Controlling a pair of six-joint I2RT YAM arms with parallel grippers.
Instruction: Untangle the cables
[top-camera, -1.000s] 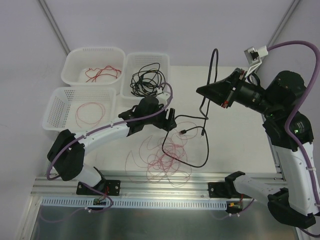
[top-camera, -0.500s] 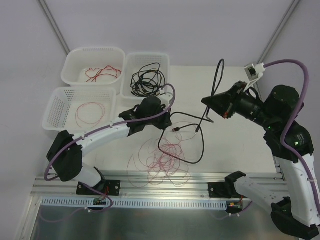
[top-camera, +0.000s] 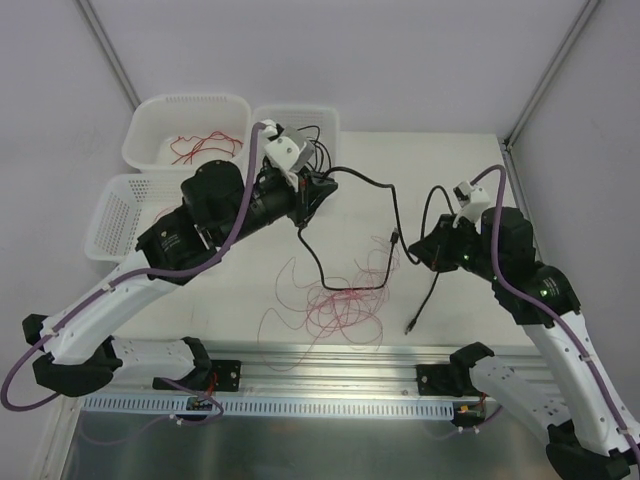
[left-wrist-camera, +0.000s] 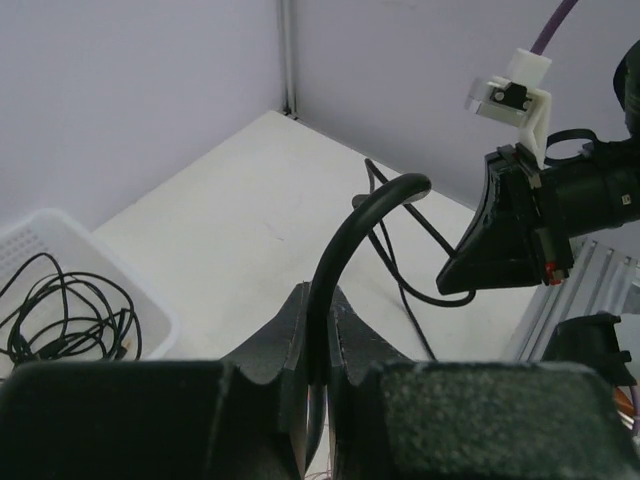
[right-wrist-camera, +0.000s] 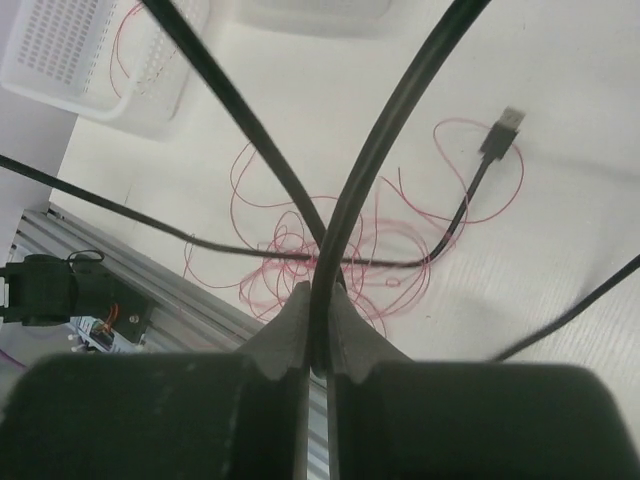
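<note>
**Top view.** The left gripper (top-camera: 318, 192) is held above the table (top-camera: 450, 160), just beside the baskets, with its jaws pressed together on a black cable (top-camera: 385, 195). From the grip one part of this cable arches right and drops towards the right gripper. The other part falls to the table and crosses the red wires (top-camera: 335, 312), which lie in a loose tangle near the front rail. The right gripper (top-camera: 418, 250) pinches the right-hand black cable (top-camera: 433, 285), which loops up behind the gripper and trails down to a plug lying on the table. Whether both grippers hold one and the same cable cannot be told. At far left stand three white baskets: one (top-camera: 190, 100) holds a red wire (top-camera: 205, 145), one (top-camera: 300, 110) holds a coil of black cable (top-camera: 310, 135), and the third (top-camera: 115, 215) is partly hidden by the left arm.

**Left wrist view.** The fingertips (left-wrist-camera: 295, 325) are shut tight on the cable, which rises in a curve towards the right gripper.

**Right wrist view.** The fingertips (right-wrist-camera: 290, 320) clamp the cable above the red tangle, and a USB plug (right-wrist-camera: 503, 128) lies flat on the table, well apart from the grip
</note>
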